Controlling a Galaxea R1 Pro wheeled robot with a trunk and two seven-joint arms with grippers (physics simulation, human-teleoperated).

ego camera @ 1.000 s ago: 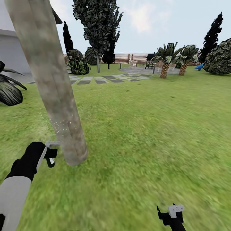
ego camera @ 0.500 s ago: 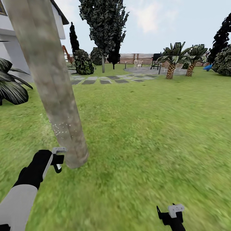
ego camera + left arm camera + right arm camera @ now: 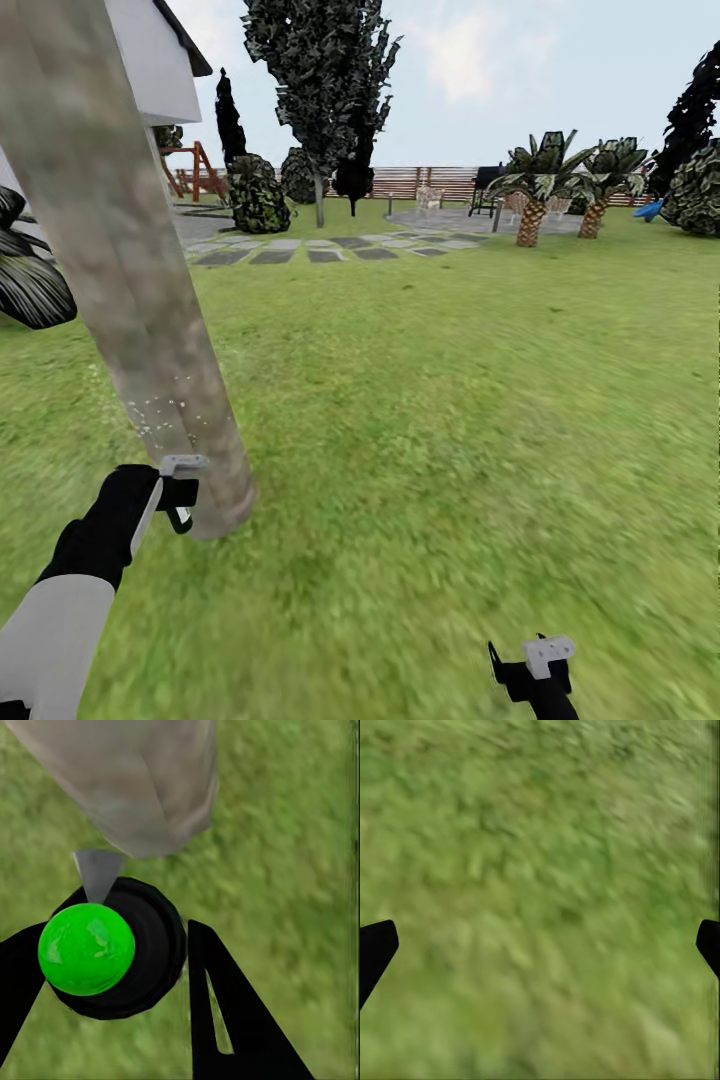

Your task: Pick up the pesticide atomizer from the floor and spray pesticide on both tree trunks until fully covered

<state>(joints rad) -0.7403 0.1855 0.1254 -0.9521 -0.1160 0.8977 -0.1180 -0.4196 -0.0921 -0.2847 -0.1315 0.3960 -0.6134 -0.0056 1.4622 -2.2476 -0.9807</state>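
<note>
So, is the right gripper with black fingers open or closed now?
Open. In the right wrist view its black fingertips stand far apart at opposite edges, with only blurred green grass between them.

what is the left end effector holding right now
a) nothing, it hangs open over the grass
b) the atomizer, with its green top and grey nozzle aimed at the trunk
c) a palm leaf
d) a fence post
b: in the left wrist view the fingers flank the atomizer, its grey nozzle toward the tree trunk; the head view shows the left end effector beside that trunk.
</note>
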